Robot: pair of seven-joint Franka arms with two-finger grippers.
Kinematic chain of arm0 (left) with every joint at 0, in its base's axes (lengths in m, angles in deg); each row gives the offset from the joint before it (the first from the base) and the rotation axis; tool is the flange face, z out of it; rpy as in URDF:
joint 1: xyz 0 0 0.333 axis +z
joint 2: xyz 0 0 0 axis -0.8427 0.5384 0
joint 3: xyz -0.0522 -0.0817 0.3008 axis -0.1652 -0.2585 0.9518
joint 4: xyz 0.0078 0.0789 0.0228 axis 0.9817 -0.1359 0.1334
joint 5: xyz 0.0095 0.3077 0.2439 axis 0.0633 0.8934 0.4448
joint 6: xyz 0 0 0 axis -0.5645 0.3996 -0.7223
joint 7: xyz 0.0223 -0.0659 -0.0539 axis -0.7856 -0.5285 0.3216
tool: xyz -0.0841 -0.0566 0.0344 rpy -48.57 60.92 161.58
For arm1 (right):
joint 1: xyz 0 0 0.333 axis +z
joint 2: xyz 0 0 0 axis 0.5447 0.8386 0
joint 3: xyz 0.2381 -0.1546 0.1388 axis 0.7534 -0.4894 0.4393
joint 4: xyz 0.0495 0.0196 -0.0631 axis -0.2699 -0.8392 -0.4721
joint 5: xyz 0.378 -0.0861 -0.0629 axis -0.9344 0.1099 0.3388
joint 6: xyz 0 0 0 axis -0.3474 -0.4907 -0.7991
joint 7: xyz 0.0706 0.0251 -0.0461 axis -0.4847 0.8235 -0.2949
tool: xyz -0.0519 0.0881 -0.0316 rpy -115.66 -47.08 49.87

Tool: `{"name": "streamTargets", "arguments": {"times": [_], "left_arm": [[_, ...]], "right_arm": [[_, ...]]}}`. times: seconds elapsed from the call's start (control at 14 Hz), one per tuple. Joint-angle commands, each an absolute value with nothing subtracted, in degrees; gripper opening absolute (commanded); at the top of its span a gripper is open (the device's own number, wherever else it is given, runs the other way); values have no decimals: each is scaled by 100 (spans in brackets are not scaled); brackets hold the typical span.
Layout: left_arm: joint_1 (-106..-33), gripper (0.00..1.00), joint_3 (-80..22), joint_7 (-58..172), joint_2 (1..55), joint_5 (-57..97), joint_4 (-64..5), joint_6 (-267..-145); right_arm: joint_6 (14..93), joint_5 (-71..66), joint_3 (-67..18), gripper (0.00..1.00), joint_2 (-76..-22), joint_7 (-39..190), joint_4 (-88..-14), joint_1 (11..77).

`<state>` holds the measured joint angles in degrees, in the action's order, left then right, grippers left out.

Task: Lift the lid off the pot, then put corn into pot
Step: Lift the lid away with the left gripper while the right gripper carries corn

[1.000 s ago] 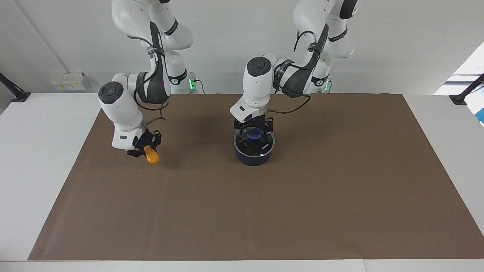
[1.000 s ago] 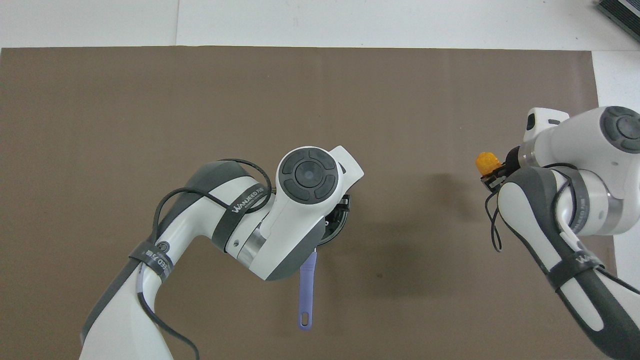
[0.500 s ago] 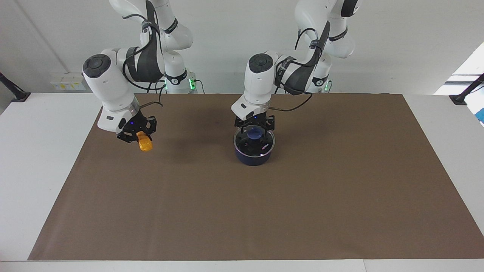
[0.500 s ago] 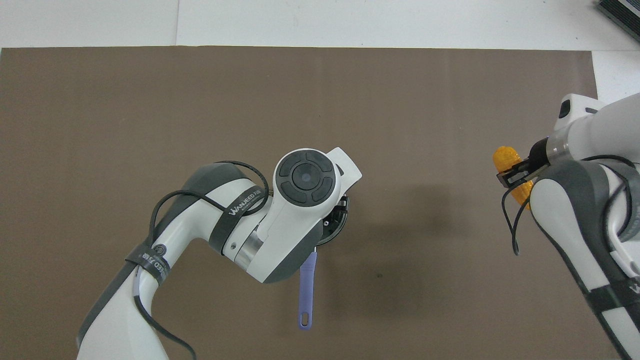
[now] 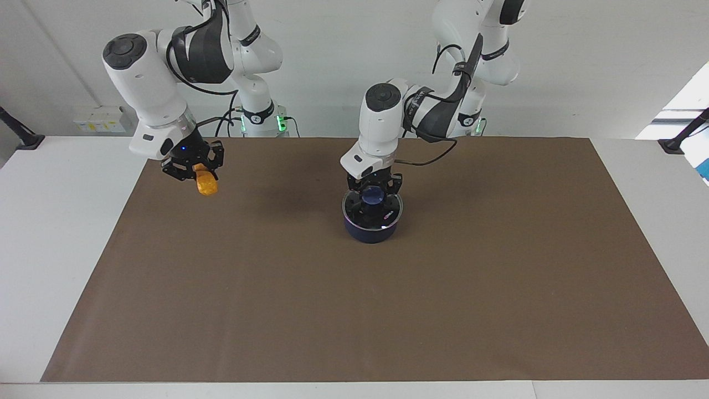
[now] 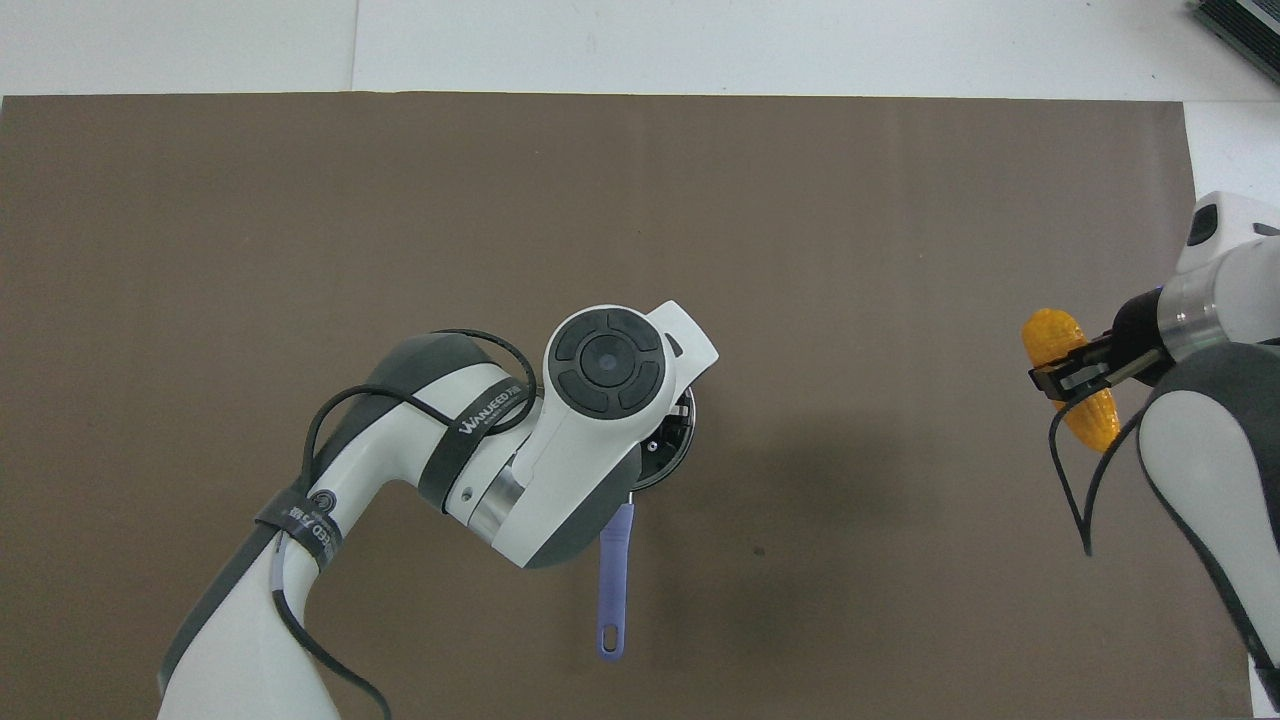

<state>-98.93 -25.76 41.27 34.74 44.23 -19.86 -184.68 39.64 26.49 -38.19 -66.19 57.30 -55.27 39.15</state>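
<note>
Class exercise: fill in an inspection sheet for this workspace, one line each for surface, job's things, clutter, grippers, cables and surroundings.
Surface: brown mat on a white table.
Job's things: lid on the pot; corn held in the air.
Clutter: nothing seen.
Grippers: left gripper closing on the lid's knob; right gripper holds the corn over the mat's edge at the right arm's end.
Cables: black cable loops along each arm.
Surroundings: white wall.
</note>
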Motion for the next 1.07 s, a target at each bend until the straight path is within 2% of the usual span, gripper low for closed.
{"name": "streamTargets", "arguments": {"times": [0.0,0.29,0.64,1.0], "left_arm": [[-9891,0,-2552,3992,3334,4457,-1963,-18402],[-9725,0,-2508,4018,3211,4474,-1401,-17736],[-8856,0,-2490,5086,2833,4465,-1443,-17401],[-7836,0,-2490,6687,2622,4465,-1452,-17067]], "right_arm": [[3899,2653,-3794,0,-6623,5894,-5535,3890],[3899,2653,-3794,0,-6631,5894,-5483,3890],[3881,2670,-3777,0,-6737,6990,-5448,4179],[4012,2662,-3742,0,-6632,9203,-5421,5355]]}}
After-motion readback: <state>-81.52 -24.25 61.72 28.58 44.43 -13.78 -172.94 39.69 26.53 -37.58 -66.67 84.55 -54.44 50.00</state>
